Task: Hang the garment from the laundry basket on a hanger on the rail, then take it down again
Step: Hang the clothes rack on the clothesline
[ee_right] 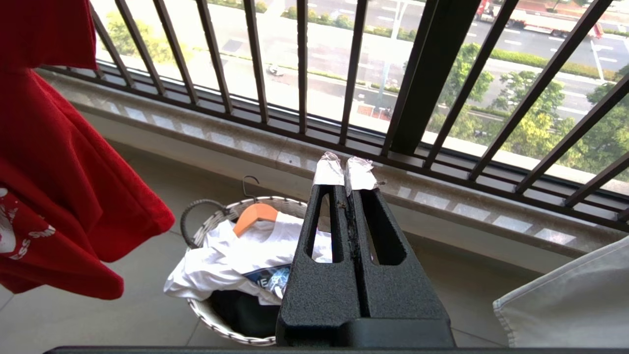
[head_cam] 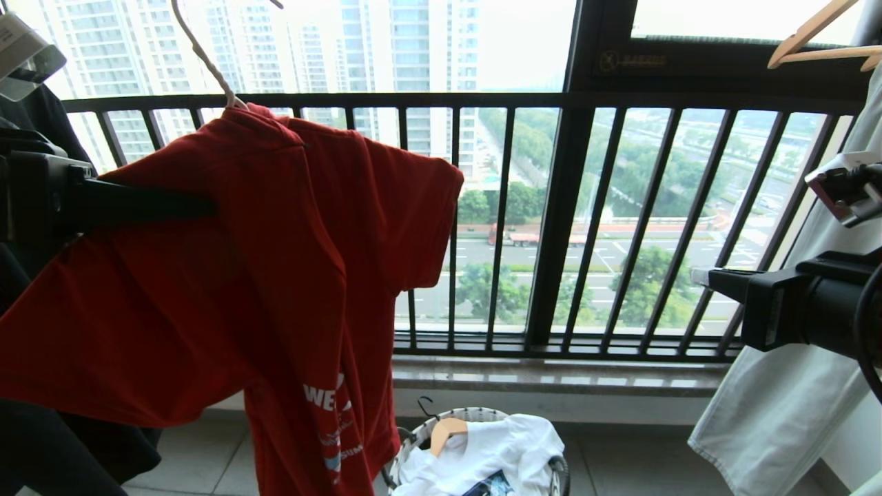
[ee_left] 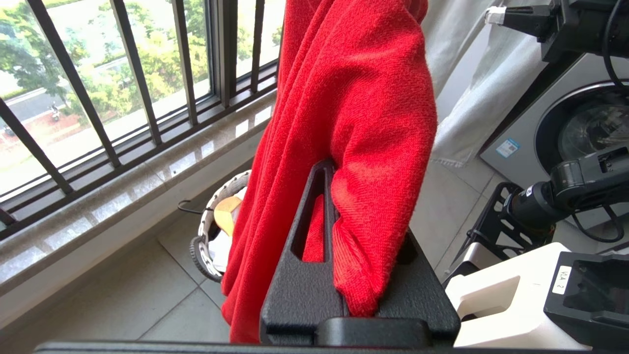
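The red garment point(head_cam: 289, 262) hangs on the cream wire hanger point(head_cam: 207, 62), whose hook runs up past the top of the head view. The rail is out of view. My left gripper point(head_cam: 207, 207) reaches in from the left and is shut on a fold of the garment's point(ee_left: 354, 98) shoulder fabric, which hides one finger of the left gripper point(ee_left: 336, 172). My right gripper point(head_cam: 696, 277) hovers apart on the right, shut on nothing point(ee_right: 345, 169). The laundry basket point(head_cam: 475, 415) stands on the floor below the windowsill, also visible as the basket point(ee_right: 275, 201) under the right gripper.
A white T-shirt point(ee_right: 221, 255) on a wood hanger point(head_cam: 448, 430) lies in the basket. A pale garment point(head_cam: 792, 386) hangs at the right on a wood hanger point(head_cam: 813, 41). The black window railing point(head_cam: 510, 207) runs behind. A black garment point(head_cam: 41, 441) hangs at the left; a washing machine point(ee_left: 580, 123) stands nearby.
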Tool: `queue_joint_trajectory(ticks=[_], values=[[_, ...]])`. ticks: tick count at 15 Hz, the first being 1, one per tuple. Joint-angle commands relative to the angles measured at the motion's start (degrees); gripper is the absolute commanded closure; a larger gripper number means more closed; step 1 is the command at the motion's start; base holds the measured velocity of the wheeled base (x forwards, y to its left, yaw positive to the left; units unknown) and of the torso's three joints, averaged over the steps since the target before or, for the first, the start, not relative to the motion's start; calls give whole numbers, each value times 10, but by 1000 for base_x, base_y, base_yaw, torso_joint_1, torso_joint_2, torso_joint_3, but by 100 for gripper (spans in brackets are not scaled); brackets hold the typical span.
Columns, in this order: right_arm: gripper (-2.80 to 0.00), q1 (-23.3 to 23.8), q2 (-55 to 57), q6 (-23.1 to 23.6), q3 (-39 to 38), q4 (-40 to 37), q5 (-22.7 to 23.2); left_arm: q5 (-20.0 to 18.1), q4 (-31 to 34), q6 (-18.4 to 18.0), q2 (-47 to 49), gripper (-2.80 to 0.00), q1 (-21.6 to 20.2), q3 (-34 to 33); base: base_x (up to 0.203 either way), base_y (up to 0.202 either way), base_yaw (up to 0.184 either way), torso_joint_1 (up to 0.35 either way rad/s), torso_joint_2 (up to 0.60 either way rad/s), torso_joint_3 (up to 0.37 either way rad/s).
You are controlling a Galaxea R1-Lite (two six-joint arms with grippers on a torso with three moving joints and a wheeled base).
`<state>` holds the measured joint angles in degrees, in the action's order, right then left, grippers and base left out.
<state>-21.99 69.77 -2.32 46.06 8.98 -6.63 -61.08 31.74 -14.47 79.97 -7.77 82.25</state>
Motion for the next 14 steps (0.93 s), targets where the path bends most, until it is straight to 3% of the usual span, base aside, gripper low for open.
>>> queue_joint_trajectory(ticks=[1, 3, 6, 8, 14], values=[[0, 0, 2, -1, -1, 2, 0, -2, 2, 14, -40, 0, -1, -3, 0, 0, 0, 180, -488, -300], [0, 12, -4, -1, -2, 12, 0, -2, 1, 50, -61, 0, -1, -1, 0, 0, 0, 198, -497, -304], [0, 15, -5, -2, -7, 13, 0, -2, 1, 62, -80, 0, -1, -1, 0, 0, 0, 211, -513, -301], [0, 15, 0, 0, -5, 14, 3, -1, 1, 94, -97, 0, -1, -1, 0, 0, 0, 224, -521, -306], [0, 16, 1, -1, -10, 13, 5, -4, 5, 106, -144, 0, 1, -15, 0, 0, 0, 247, -562, -317]])
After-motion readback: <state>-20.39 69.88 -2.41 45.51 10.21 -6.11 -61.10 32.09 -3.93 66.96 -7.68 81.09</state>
